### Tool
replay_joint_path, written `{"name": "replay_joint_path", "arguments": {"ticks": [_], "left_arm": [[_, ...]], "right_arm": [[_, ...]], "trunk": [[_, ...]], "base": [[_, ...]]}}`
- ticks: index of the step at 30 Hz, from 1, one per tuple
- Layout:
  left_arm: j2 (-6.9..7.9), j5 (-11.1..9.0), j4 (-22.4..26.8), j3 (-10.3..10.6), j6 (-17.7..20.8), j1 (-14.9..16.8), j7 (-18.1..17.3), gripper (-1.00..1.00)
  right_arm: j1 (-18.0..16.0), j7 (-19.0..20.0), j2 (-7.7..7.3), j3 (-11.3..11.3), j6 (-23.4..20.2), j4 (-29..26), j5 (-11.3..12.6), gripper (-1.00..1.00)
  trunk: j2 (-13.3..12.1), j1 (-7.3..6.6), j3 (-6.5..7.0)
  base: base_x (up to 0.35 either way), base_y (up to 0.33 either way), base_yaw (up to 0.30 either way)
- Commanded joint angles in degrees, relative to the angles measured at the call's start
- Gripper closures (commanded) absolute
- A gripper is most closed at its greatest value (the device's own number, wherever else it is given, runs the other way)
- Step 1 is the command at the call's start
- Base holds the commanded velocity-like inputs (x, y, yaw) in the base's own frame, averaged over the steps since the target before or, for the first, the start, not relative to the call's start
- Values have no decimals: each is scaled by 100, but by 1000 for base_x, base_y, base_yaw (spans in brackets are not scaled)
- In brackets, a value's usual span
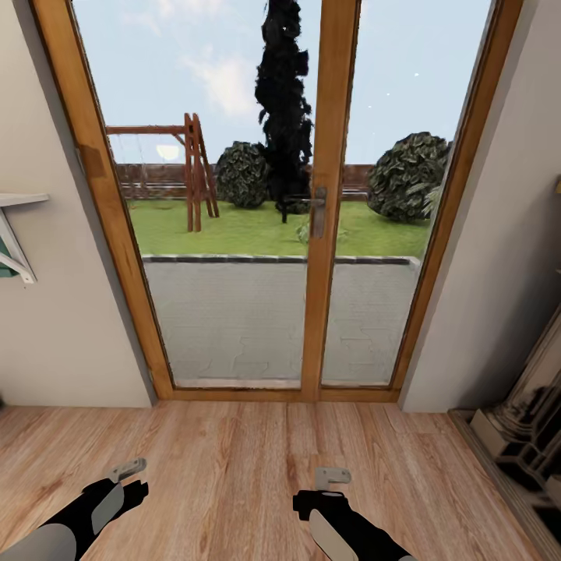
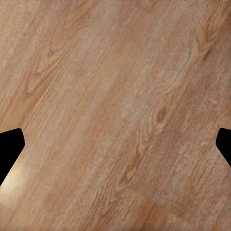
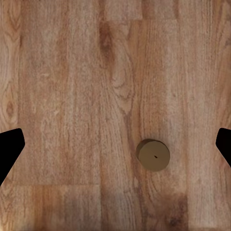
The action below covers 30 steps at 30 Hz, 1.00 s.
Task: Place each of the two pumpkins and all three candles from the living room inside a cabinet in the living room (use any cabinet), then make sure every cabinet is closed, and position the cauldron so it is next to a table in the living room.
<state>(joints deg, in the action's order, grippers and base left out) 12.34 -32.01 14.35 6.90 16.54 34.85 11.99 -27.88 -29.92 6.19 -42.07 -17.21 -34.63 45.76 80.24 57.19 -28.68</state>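
Hovering over the candle (image 3: 153, 154) on the floor (image 3: 62, 96), right tool (image 3: 115, 147) spread apart — light, stubby, probably rigid — pinch its round sides.

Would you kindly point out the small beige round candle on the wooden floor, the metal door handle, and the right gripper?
small beige round candle (image 3: 153, 154), right wrist view, on its flat top.
metal door handle (image 1: 318, 212), head view, on its backplate.
right gripper (image 1: 332, 477), head view, between its fingertips.

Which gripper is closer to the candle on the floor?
Right. The right gripper hangs open straight above the candle, which lies between its fingers on the wood floor. The left gripper has bare planks below it.
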Motion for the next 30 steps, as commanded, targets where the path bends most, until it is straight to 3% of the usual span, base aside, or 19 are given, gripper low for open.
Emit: {"name": "replay_joint_path", "arguments": {"ticks": [1,11,21,23,26,27,30], "left_arm": [[5,-59,15,48,27,0,40,-100],[13,-117,21,41,37,4,33,-100],[29,-135,114,-24,150,4,19,-100],[27,-137,208,-14,425,8,-1,-100],[76,-128,889,-20,1423,12,-266,-100],[93,-123,1038,-24,1593,12,-318,-100],[278,-129,1877,-43,2510,13,-510,-100]], "right_arm": [[-7,-42,-4,-29,-20,-9,30,-100],[-7,-41,-4,-26,-20,-15,31,-100],[-7,-41,4,22,187,-10,47,-100],[-7,-46,5,23,305,-5,47,-100],[-7,-48,8,24,376,-8,47,-100],[-7,-49,9,24,381,-6,47,-100],[-7,-57,12,25,404,18,54,-100]], "trunk": [[4,0,-6],[4,0,-6],[405,220,-186],[485,264,-222],[605,330,-275],[645,352,-293],[766,417,-347]], "base": [[12,0,0],[2,0,0],[0,0,0],[0,0,0],[0,0,0],[0,0,0],[0,0,0]]}}
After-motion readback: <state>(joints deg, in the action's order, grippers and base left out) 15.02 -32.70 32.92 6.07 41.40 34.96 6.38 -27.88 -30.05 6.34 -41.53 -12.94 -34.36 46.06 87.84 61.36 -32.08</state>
